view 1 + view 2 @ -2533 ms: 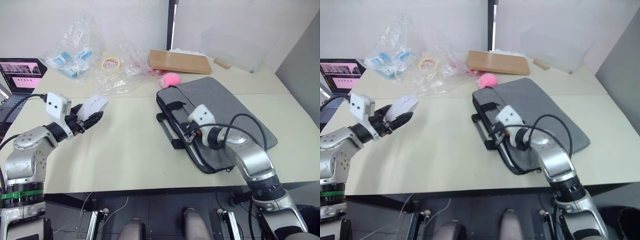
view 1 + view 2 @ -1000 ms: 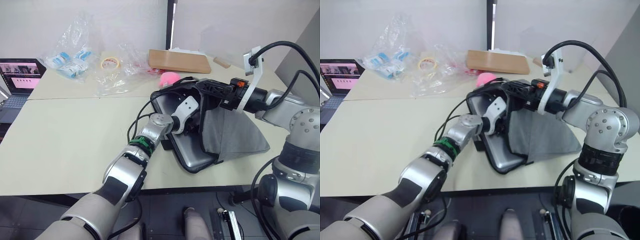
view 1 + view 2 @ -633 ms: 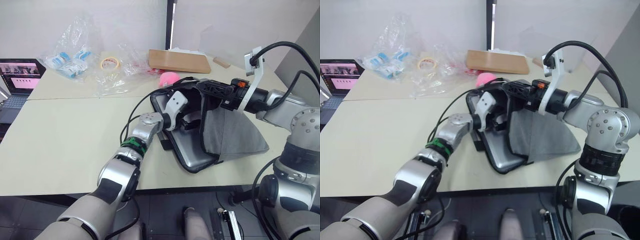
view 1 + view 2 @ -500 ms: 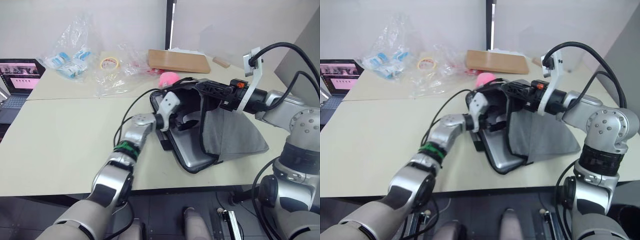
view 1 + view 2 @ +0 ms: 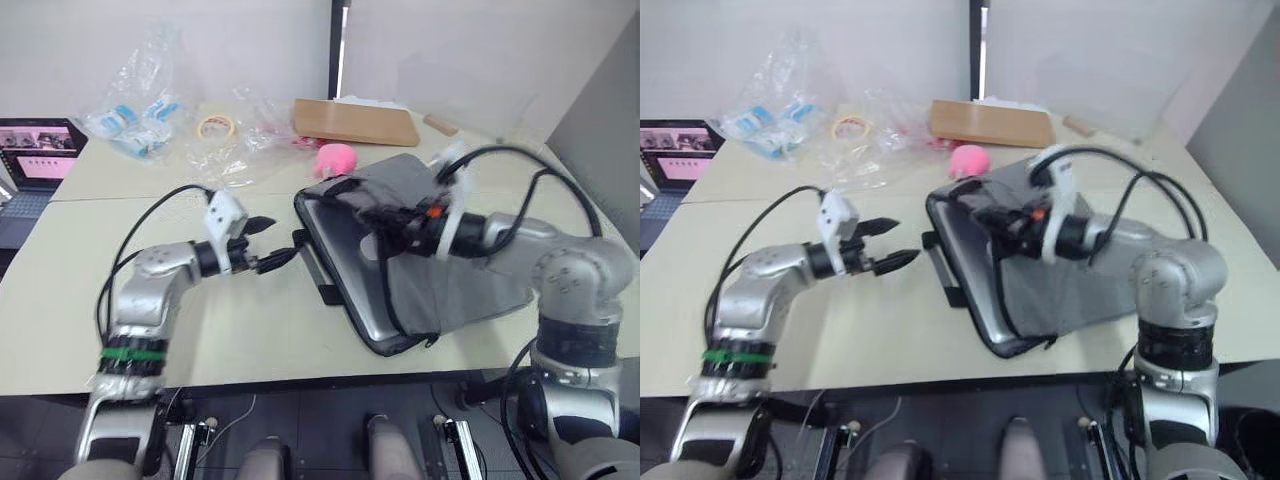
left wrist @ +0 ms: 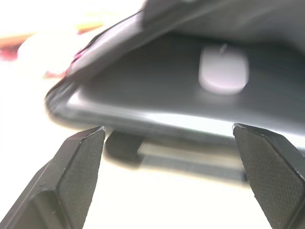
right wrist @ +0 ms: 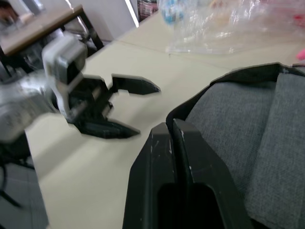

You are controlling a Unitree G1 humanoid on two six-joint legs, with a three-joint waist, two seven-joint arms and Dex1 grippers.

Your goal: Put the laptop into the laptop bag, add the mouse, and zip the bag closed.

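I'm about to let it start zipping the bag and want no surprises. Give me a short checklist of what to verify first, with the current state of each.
1. Laptop inside the laptop bag: ok, its silver surface lies within the open edge.
2. Mouse inside the bag: ok, the left wrist view shows it resting under the raised flap.
3. Left gripper clear of the bag: ok, open, empty and off to the side.
4. Right gripper at the bag's opening: ok, shut at the flap's edge.
5. Zip pull located: cannot tell.
6. Bag closed: not ok, the flap stands open.

small dark laptop (image 5: 38,150) at table edge, clear plastic bags (image 5: 150,95), tape roll (image 5: 213,127), wooden board (image 5: 355,122), pink fuzzy object (image 5: 338,160)
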